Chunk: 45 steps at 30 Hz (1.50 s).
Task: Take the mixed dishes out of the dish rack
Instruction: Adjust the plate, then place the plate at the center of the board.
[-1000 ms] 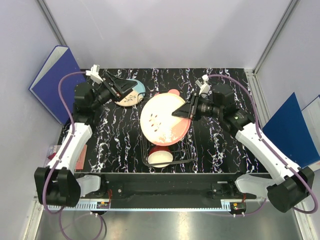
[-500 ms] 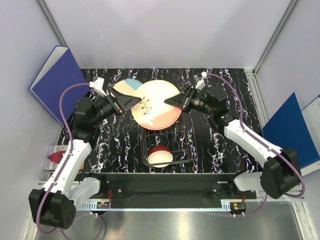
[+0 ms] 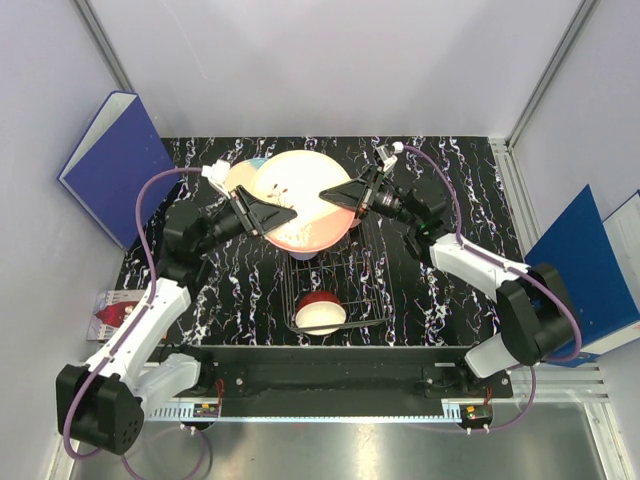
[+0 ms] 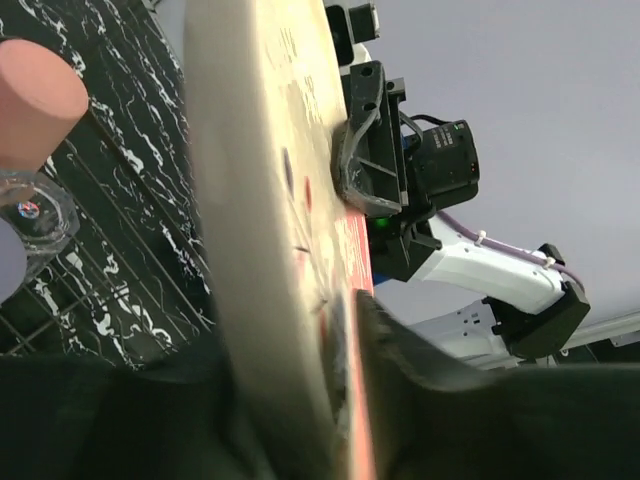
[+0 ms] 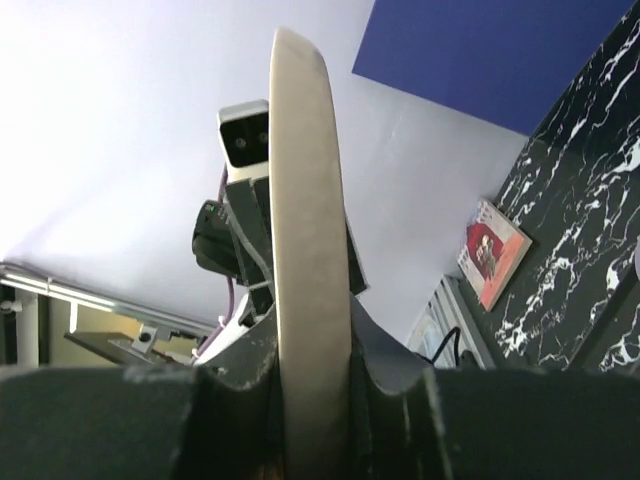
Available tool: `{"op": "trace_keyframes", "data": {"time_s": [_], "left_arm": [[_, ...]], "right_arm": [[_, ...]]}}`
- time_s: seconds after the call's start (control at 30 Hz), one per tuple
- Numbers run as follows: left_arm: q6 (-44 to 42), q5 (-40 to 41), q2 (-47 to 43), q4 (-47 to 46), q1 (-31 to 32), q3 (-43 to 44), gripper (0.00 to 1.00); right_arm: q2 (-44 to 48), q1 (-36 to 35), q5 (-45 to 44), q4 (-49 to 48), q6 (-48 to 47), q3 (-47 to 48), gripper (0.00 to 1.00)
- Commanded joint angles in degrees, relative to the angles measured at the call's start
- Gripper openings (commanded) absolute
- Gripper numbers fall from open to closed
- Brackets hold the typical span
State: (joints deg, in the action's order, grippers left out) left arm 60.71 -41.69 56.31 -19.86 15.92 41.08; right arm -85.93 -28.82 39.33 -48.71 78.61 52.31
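The left fingers pinch the left rim of a salmon-pink plate, which is tilted above the far end of the dish rack. The right fingers pinch the opposite rim. A red bowl lies at the rack's near end. A blue-and-cream plate shows just behind the left fingers.

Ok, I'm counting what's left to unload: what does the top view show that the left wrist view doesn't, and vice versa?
Only the top view: the red bowl sitting in the rack, and a blue-and-cream plate partly hidden behind the pink plate. Only the left wrist view: a clear glass. Both: a pink cup and the pink plate, pinched by the left gripper and the right gripper at opposite edges.
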Motion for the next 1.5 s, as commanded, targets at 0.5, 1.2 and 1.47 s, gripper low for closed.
{"op": "trace_keyframes", "data": {"time_s": [0.5, 1.2, 1.47], "left_arm": [[-2.88, 8.98, -3.13, 4.91, -0.1, 4.18, 0.0], [-8.33, 32.91, -4.39, 34.19, -23.39, 5.86, 0.0], [-4.73, 24.12, 4.93, 24.54, -27.87, -1.87, 0.0]], "right_arm": [[20.0, -0.19, -5.13, 40.48, -26.65, 5.86, 1.0], [47.52, -0.27, -40.21, 72.26, -40.46, 3.5, 1.0], [48.31, -0.19, -39.77, 72.44, -40.46, 0.07, 1.0]]}}
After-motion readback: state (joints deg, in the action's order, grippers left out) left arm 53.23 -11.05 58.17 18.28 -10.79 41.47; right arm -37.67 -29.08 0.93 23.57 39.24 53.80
